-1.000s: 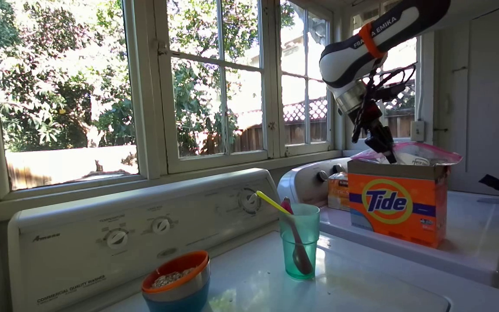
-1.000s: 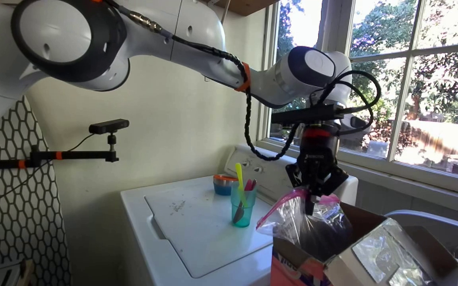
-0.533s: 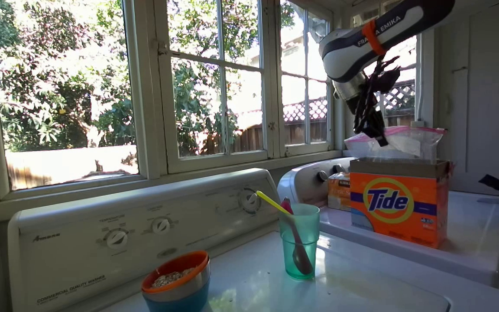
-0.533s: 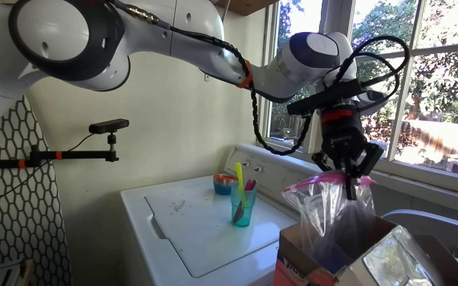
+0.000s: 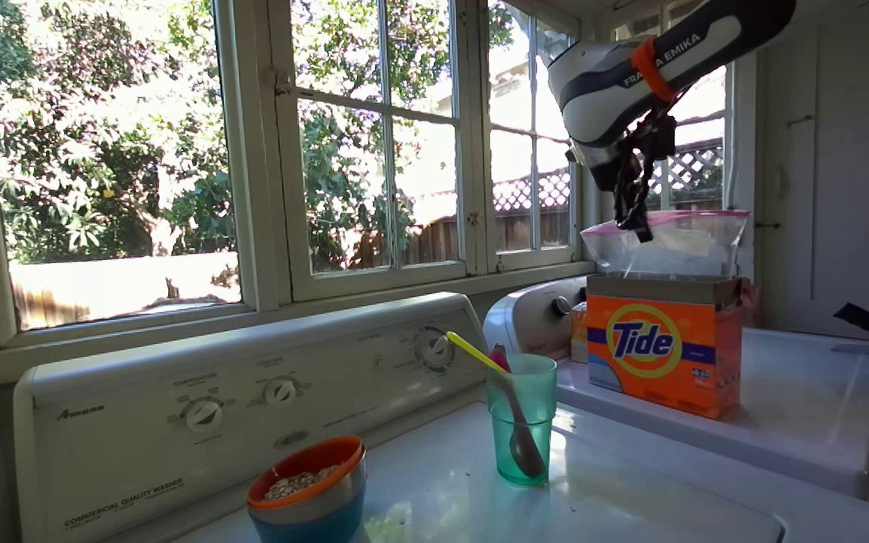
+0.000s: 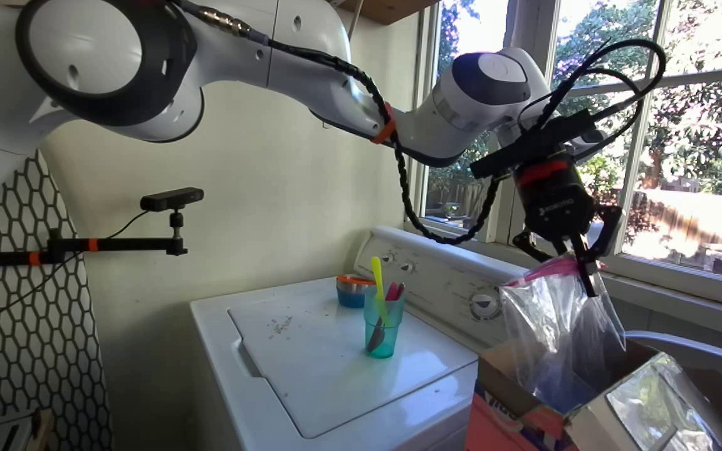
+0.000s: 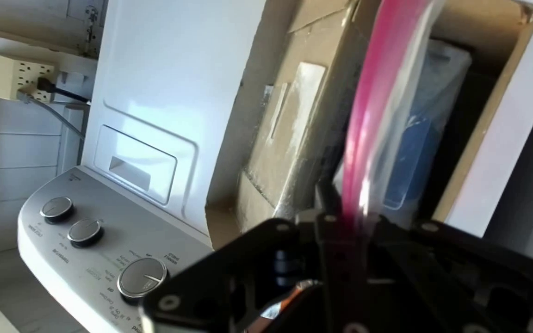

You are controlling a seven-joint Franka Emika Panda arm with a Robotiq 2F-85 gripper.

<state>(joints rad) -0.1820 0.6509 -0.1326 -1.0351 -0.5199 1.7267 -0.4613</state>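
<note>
One claw (image 6: 586,286), clamped tight, pinches the pink rim (image 6: 549,270) of a clear plastic bag (image 6: 555,329) partly inside a Tide box (image 5: 646,343)

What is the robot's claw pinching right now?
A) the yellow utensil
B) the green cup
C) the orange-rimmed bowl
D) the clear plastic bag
D: in an exterior view, the gripper is shut on the pink top edge of the clear plastic bag.
</note>
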